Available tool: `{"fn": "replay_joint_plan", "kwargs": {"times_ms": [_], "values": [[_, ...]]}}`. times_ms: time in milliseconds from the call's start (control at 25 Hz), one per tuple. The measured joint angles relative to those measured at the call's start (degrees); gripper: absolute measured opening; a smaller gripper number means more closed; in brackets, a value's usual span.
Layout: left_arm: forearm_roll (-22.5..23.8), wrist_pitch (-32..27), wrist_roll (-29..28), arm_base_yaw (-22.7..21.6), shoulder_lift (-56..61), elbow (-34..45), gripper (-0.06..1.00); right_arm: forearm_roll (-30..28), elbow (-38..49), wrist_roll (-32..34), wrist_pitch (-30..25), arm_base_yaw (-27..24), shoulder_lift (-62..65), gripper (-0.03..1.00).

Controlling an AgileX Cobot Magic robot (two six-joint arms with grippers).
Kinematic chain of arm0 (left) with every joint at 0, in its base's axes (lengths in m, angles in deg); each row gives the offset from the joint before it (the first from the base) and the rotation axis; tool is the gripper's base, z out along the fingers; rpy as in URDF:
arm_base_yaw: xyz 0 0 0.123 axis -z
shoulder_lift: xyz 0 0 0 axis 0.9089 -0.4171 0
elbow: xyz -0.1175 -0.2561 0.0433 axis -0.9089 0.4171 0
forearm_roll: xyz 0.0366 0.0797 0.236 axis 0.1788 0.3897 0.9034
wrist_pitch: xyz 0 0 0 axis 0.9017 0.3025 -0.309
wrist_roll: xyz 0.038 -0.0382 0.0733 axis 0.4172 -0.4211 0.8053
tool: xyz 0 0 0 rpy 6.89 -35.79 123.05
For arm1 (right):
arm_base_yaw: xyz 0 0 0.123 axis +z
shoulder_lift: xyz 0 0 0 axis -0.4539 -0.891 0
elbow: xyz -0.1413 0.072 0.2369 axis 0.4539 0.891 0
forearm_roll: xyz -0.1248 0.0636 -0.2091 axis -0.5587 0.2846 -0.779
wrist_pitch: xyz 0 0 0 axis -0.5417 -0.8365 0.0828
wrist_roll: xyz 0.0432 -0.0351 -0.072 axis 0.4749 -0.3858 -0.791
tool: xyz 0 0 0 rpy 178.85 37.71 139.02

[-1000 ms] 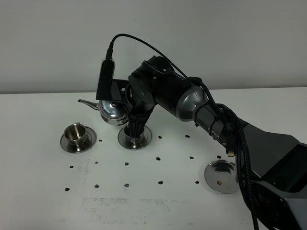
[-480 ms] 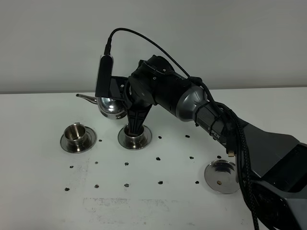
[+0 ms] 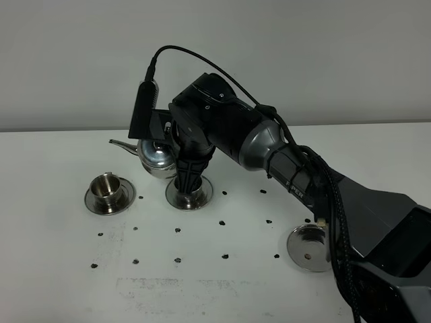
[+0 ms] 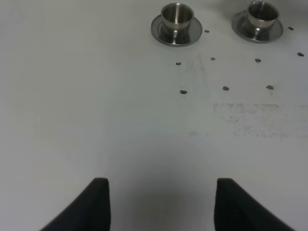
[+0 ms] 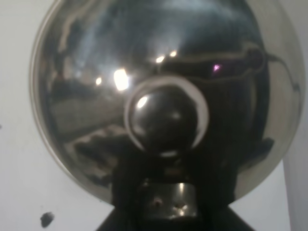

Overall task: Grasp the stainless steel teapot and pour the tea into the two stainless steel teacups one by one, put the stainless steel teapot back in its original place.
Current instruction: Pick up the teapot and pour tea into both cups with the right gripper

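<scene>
R gripper (image 3: pixel 183 163) is seen clamped on the teapot (image 3: pixel 156 158) at its handle side, fingers pointing down. The pot is held up off the surface (image 3: pixel 60 269), behind and between the two cups. Spout (image 3: pixel 121 143) is aimed to the L, its tip above and behind the L cup (image 3: pixel 108 183) and apart from it. In the R wrist view the domed lid (image 5: pixel 96 72) and knob (image 5: pixel 166 118) are seen from above, w/ the handle mount (image 5: pixel 166 202) at the gripper end; the pads cannot be made out there. L cup is stood upright on its saucer (image 3: pixel 92 202); whether liquid is inside cannot be told. R cup (image 4: pixel 262 14) is largely hidden in the high view by the gripper fingers, w/ only its saucer (image 3: pixel 201 197) and part of its body and rim shown. Empty saucer (image 3: pixel 308 249) is placed well apart to the R, beside the arm, w/ a small dark spot at its centre. Small black marks (image 3: pixel 223 222) are scattered over the surface. L gripper (image 4: pixel 161 207) is hung over bare surface, fingers spread wide w/ nothing between; both cups are seen beyond it.
</scene>
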Motion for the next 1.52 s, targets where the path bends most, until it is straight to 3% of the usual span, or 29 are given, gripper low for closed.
{"fn": "replay_joint_plan", "kwargs": {"times_ms": [400,720,1040,1280,1520], "values": [[0.0,0.0,0.0,0.0,0.0,0.0,0.54,0.78,-1.5,6.97,-6.69,0.52,0.0,0.21],[0.0,0.0,0.0,0.0,0.0,0.0,0.54,1.6,-1.5,9.62,-7.39,1.32,0.0,0.21],[0.0,0.0,0.0,0.0,0.0,0.0,0.54,-6.42,-1.5,9.51,-0.31,1.57,0.0,0.21],[0.0,0.0,0.0,0.0,0.0,0.0,0.54,-6.78,-1.5,8.93,7.01,1.57,-0.4,0.21],[0.0,0.0,0.0,0.0,0.0,0.0,0.54,-6.5,-1.56,7.77,10.69,1.57,-3.29,0.21]]}}
